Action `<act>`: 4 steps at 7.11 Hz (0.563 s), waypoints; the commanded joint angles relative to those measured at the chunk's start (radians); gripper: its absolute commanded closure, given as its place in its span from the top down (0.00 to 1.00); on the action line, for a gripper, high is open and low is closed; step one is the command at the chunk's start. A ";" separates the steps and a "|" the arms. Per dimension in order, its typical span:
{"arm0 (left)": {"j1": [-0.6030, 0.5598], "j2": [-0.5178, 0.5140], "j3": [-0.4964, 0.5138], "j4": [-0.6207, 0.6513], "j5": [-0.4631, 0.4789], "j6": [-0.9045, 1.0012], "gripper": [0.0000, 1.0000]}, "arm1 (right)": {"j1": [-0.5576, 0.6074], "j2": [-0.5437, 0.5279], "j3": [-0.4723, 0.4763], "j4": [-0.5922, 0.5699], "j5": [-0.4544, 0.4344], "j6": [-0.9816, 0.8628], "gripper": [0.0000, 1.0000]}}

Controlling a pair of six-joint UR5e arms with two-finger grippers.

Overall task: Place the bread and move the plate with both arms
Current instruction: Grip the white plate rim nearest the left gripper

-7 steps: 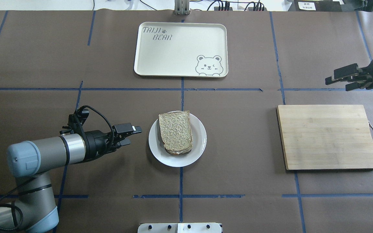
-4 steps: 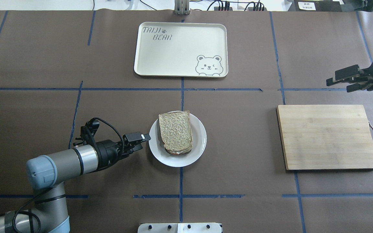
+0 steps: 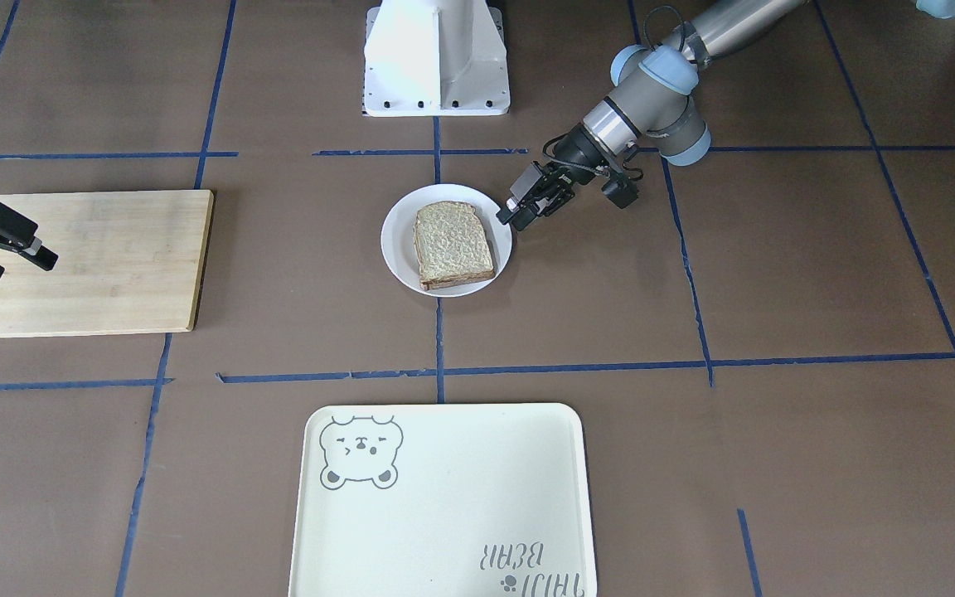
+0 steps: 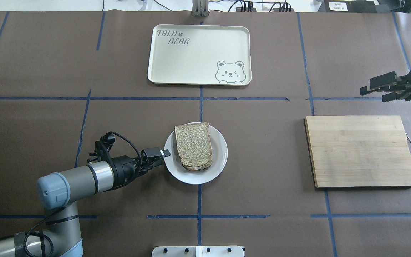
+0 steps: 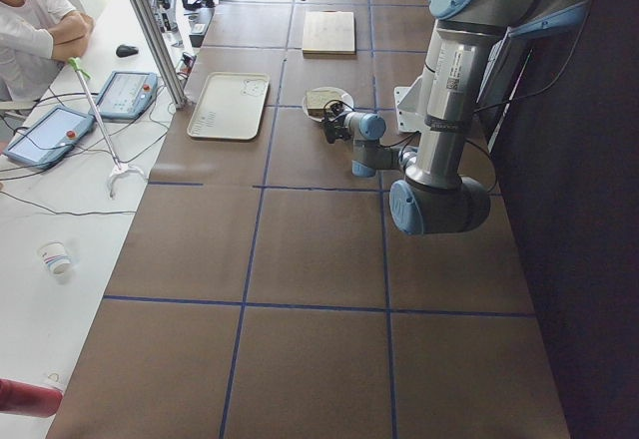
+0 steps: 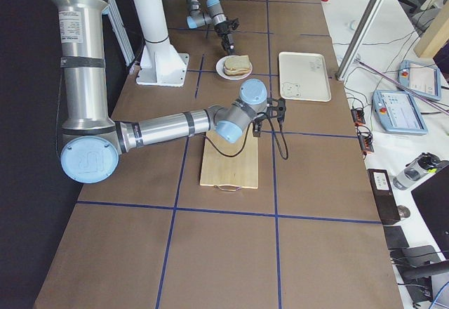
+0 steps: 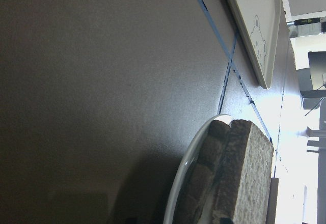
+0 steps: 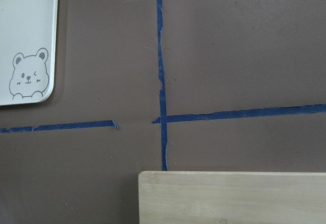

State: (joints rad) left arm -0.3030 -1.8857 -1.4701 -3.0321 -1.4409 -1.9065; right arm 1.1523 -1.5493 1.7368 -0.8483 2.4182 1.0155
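One plate (image 4: 217,157), at table centre, held the bread (image 4: 193,142) lying flat atop one lower slice (image 7: 201,183). One bear-printed tray (image 4: 198,53) and one wooden board (image 4: 362,150) lay well apart from the plate. Two grippers were in view: the left gripper (image 4: 163,157), fingers apart at the plate's rim, and the right gripper (image 4: 373,93), fingers apart, near the board's far edge.

The tan wholemeal bread slice (image 4: 193,144) is lying on the small round white plate (image 4: 221,157). The cream rectangular tray (image 4: 198,71) is sitting beyond them, the pale wooden board (image 4: 362,151) well to their right. The black left gripper (image 4: 164,158) is sitting at the plate's left rim.
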 commanded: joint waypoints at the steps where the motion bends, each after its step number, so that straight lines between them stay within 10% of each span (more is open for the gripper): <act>1: 0.002 -0.032 0.049 -0.029 0.000 0.000 0.60 | -0.002 0.000 0.000 0.000 0.001 0.000 1.00; 4: 0.004 -0.038 0.066 -0.042 0.000 -0.002 0.52 | 0.000 -0.002 0.001 0.002 0.002 0.000 1.00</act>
State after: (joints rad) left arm -0.2994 -1.9195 -1.4123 -3.0702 -1.4404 -1.9078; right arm 1.1513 -1.5498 1.7378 -0.8473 2.4195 1.0155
